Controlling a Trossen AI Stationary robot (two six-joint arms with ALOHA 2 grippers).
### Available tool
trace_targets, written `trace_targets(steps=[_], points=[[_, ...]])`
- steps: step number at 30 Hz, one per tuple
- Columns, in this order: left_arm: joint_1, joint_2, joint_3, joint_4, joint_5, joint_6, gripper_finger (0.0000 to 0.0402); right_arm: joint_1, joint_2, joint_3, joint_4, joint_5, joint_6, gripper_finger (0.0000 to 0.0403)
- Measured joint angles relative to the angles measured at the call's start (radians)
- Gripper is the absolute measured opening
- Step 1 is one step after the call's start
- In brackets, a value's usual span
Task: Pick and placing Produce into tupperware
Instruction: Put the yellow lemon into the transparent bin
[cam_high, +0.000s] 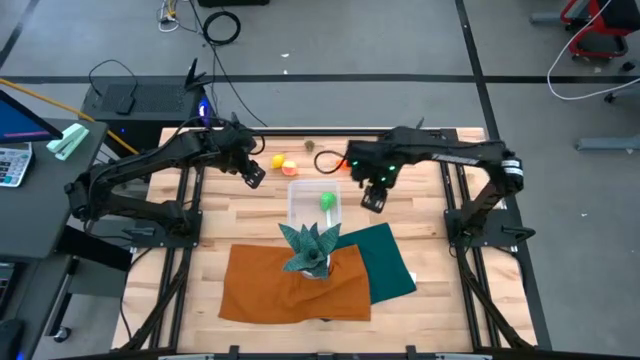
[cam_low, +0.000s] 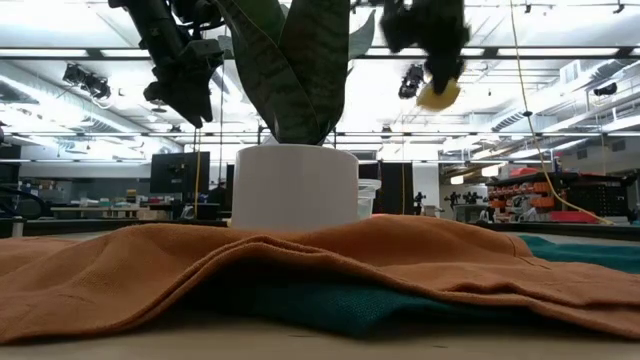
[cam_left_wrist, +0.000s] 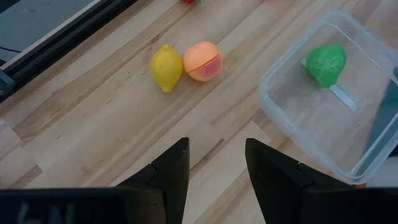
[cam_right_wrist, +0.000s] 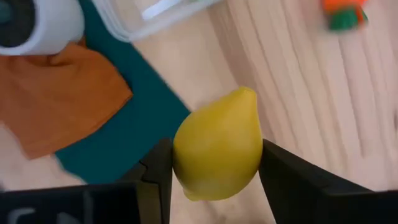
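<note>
Right gripper (cam_right_wrist: 214, 165) is clamped on a yellow lemon-shaped toy fruit (cam_right_wrist: 217, 143), one finger on each side, jaws partway closed around it. In the high view the right gripper (cam_high: 374, 198) sits above the table, just beside the right edge of the clear rectangular plastic tupperware container (cam_high: 300, 200). Low view shows the yellow fruit (cam_low: 438, 94) held up in the air.

Left gripper (cam_left_wrist: 214, 165) has its fingers parted with nothing between them, hovering over bare wood. High view puts it (cam_high: 253, 175) left of the container, near the back of the table.

Produce locations:
- green toy vegetable (cam_high: 327, 201) lies inside the container, also seen from the left wrist (cam_left_wrist: 326, 63).
- second yellow lemon-shaped toy (cam_left_wrist: 166, 67) and an orange-pink round toy fruit (cam_left_wrist: 203, 60) lie touching each other on the light wooden slatted table (cam_high: 220, 220), behind and left of the container.
- small orange-and-green piece (cam_right_wrist: 343, 14) lies on the table, blurred, shape unclear.

Teal spiky potted plant in a white pot (cam_high: 310, 247) stands on an orange cloth (cam_high: 270, 285), which overlaps a teal cloth (cam_high: 390, 262).

No readable writing, brands or labels on any item.
</note>
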Motion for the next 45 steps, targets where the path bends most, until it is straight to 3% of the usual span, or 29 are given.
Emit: trace_targets(steps=[8,15,24,30,45], points=[[0.000,0.000,0.000,-0.086,0.012,0.006,0.0165,-0.056,0.155,-0.005,0.216,-0.068,-0.215,0.0147],[0.000,0.000,0.000,-0.183,0.011,0.005,0.0165,-0.095,0.262,0.026,0.256,-0.104,-0.372,0.0147],[0.000,0.000,0.000,-0.189,0.012,0.005,0.0165,-0.094,0.274,0.028,0.406,-0.201,-0.344,0.0148],[0.001,0.000,0.000,-0.205,0.019,0.005,0.0165,-0.090,0.281,0.028,0.548,-0.212,-0.318,0.0149],[0.001,0.000,0.000,-0.230,0.060,-0.005,0.0165,-0.074,0.388,0.024,0.604,-0.215,-0.331,0.0149]])
